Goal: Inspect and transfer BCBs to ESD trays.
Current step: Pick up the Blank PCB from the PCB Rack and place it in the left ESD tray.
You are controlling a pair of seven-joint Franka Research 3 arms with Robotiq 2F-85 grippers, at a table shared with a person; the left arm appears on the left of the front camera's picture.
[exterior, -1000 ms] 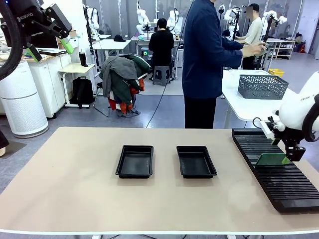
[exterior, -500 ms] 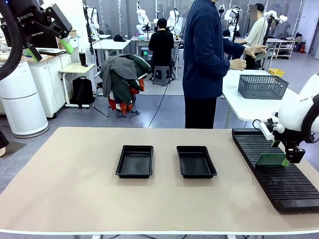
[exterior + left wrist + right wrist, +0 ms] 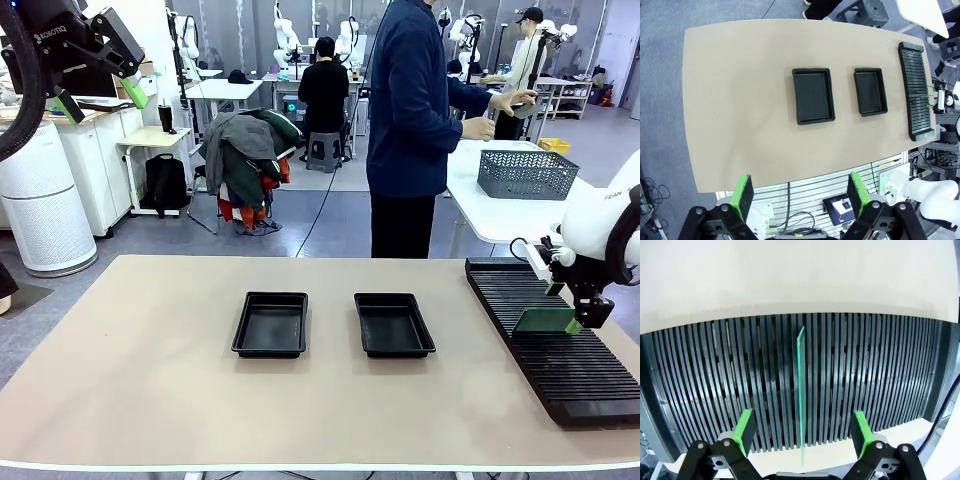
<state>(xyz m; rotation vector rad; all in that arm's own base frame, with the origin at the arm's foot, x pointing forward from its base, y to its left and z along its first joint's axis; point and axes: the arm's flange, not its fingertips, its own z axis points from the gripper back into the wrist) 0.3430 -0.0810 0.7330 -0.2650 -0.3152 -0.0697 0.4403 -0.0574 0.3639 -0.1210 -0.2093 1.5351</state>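
Obs.: one BCB [image 3: 801, 385] stands on edge in a slot of the long black ribbed rack [image 3: 565, 375], roughly midway along it, at the right end of the table [image 3: 150, 380]. The right gripper [image 3: 803, 416] straddles the board with its jaws wide and the green pads clear of both faces; nothing is gripped. The left gripper [image 3: 800, 180] hangs high at the robot's left, jaws likewise spread and empty, looking down on the tabletop. Handling, my estimate: the board is thin, light and stiff, but fragile at its edges. The faces are smooth, so it is liable to pivot or slip if pinched at a corner. The best hold looks to be across the two flat faces near the upper edge, mid-length, followed by a straight lift along the slot so it does not bind on the ribs. The left ESD tray [image 3: 271, 324] and right ESD tray [image 3: 394, 325] sit empty mid-table, side by side and well apart from the rack; the path between looks free. A person [image 3: 410, 120] stands beyond the far edge, turned toward a grey mesh basket [image 3: 525, 172] on a side table.
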